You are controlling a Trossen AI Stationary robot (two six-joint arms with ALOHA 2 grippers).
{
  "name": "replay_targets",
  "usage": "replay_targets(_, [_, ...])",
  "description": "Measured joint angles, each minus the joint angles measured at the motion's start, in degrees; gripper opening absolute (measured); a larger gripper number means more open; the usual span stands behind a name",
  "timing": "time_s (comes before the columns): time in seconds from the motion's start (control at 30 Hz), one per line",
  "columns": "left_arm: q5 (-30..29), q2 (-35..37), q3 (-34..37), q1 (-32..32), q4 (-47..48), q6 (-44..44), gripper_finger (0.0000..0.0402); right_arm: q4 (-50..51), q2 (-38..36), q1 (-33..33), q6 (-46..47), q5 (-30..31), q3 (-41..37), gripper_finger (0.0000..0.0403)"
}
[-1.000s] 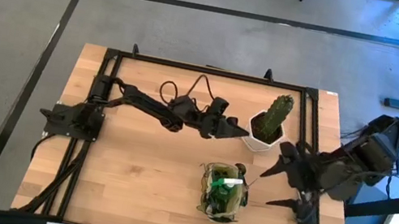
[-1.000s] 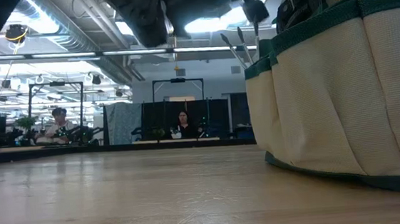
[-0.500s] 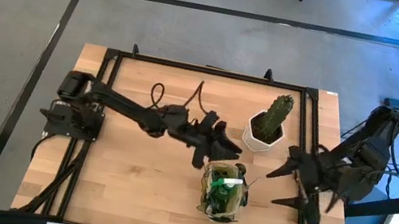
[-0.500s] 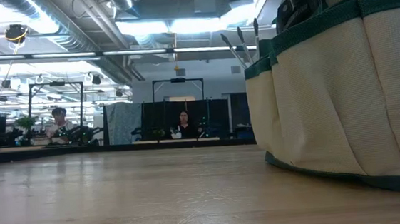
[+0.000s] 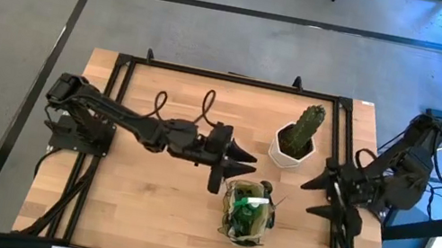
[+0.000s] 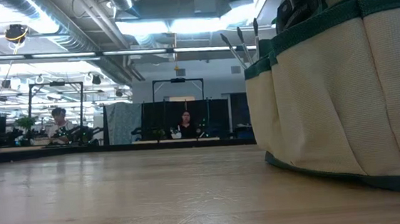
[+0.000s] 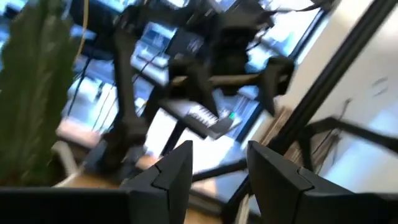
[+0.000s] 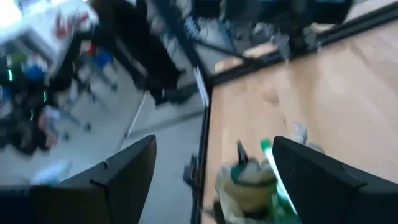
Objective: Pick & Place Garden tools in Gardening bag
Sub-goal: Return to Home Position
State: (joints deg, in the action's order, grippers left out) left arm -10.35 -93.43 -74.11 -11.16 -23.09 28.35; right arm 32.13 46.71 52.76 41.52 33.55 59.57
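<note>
The gardening bag (image 5: 248, 213) stands on the table near its front right and fills the right of the low view (image 6: 348, 86). Garden tools stick up out of it, among them a green spray bottle with a white nozzle (image 5: 255, 202) and thin metal tips (image 6: 241, 43). My left gripper (image 5: 233, 174) hovers part shut just left of the bag's far side, with nothing between its fingers (image 7: 168, 177). My right gripper (image 5: 309, 197) is open over the table's right edge, right of the bag, which shows between its fingers (image 8: 249, 180).
A cactus in a white hexagonal pot (image 5: 295, 143) stands at the far right, just beyond my left gripper and near my right one. A black frame (image 5: 211, 74) runs around the tabletop. Bare wood lies to the left and front left of the bag.
My left gripper has left the white pot's side and moved toward the table's near edge, up to the bag's far-left side. It has rolled, and its arm has risen out of the low view. My right gripper has drawn back a little toward the right edge and rolled.
</note>
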Motion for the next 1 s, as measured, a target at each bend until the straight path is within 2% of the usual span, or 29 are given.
replay_targets(0.07, [0.0, 0.0, 0.0, -0.2, -3.5, -1.7, 0.0145, -2.7, 0.0, -0.5, -0.1, 2.4, 0.0, 0.0323])
replay_targets(0.17, [-0.3, 0.0, 0.0, 0.3, -6.7, -4.6, 0.0145, -8.8, -0.8, -1.2, -5.2, 6.0, 0.0, 0.0323])
replay_targets(0.27, [-2.6, 0.0, 0.0, 1.3, -10.4, -3.4, 0.0145, -16.9, -2.7, -2.4, -11.4, 7.6, 0.0, 0.0323])
replay_targets(0.3, [-3.6, 0.0, 0.0, 1.7, -11.5, -3.1, 0.0145, -18.5, -3.5, -2.6, -15.6, 6.3, 0.0, 0.0323])
replay_targets(0.4, [-5.5, 0.0, 0.0, 2.4, -11.9, -4.2, 0.0145, -19.1, -6.7, -2.5, -31.4, -4.7, 0.0, 0.0323])
replay_targets(0.43, [-5.8, 0.0, 0.0, 2.6, -11.8, -4.7, 0.0145, -17.6, -7.8, -2.5, -34.0, -7.3, 0.0, 0.0323])
replay_targets(0.6, [-6.1, 0.0, 0.0, 2.4, -10.1, -6.1, 0.0145, -4.4, -11.2, -2.1, -30.5, -9.5, -0.6, 0.0323])
replay_targets(0.7, [-6.1, -0.1, 0.0, 1.9, -9.8, -9.1, 0.0145, -1.3, -13.0, -1.4, -28.9, -9.9, -4.5, 0.0323])
replay_targets(1.0, [-6.3, -0.1, 0.0, 1.9, -8.3, -11.0, 0.0145, -18.2, -21.6, -1.3, -30.0, -9.8, -23.2, 0.0323])
